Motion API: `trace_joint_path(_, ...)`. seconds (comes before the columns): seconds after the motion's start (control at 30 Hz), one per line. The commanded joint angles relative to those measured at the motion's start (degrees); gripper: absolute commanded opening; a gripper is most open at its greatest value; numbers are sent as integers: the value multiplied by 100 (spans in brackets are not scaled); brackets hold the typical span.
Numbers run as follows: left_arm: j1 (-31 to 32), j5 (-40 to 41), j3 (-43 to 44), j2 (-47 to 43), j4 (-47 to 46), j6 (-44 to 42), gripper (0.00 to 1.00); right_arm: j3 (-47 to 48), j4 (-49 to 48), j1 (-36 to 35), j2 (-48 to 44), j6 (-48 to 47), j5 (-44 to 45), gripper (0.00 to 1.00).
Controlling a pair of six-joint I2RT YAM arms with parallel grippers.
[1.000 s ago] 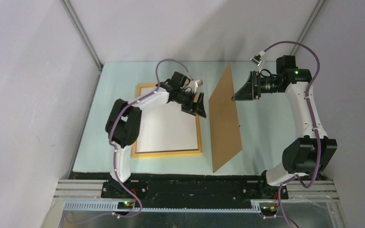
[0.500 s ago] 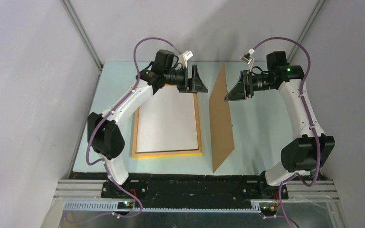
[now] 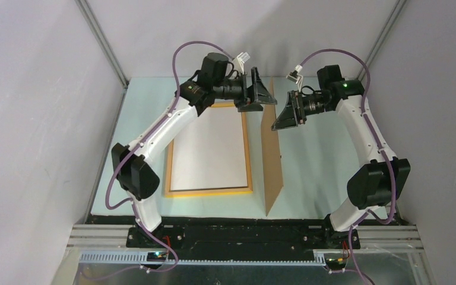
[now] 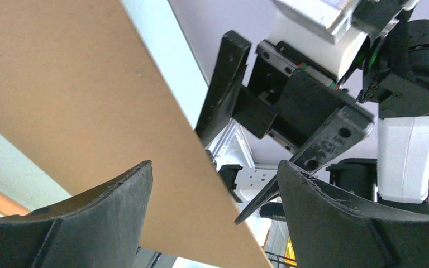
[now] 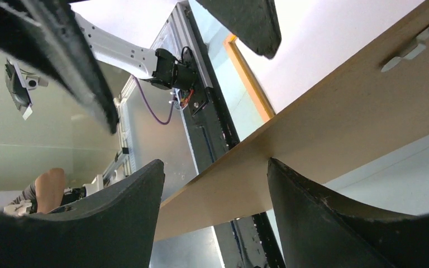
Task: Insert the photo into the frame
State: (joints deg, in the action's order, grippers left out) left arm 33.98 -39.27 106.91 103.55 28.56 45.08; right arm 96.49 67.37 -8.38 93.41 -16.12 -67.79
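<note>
Left of centre lies one thin yellow-orange wooden rectangular frame, with one white-faced rectangular photo sheet inside it. One plain brown backing board is at centre. Two white-and-black robot arms, the left arm and the right arm, carry two black two-finger grippers at upper centre: the left gripper and the right gripper.

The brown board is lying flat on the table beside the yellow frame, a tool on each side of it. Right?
No: the brown board stands on its edge, nearly upright, not flat. The top view shows it beside the yellow frame, the left tool and right tool on each side of it.
</note>
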Motion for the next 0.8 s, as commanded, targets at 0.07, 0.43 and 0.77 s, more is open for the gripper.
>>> trace_joint_path(0.07,194,320,302,281,-49,526,86,237,-58,-129,-82,-47,-10,73)
trace_joint_path(0.43,307,606,-64,139,-4,512,83,-38,-61,-333,-294,-283,-488,75)
trace_joint_path(0.77,311,939,-705,-454,92,225,83,-131,-84,-533,-248,-322,-560,75)
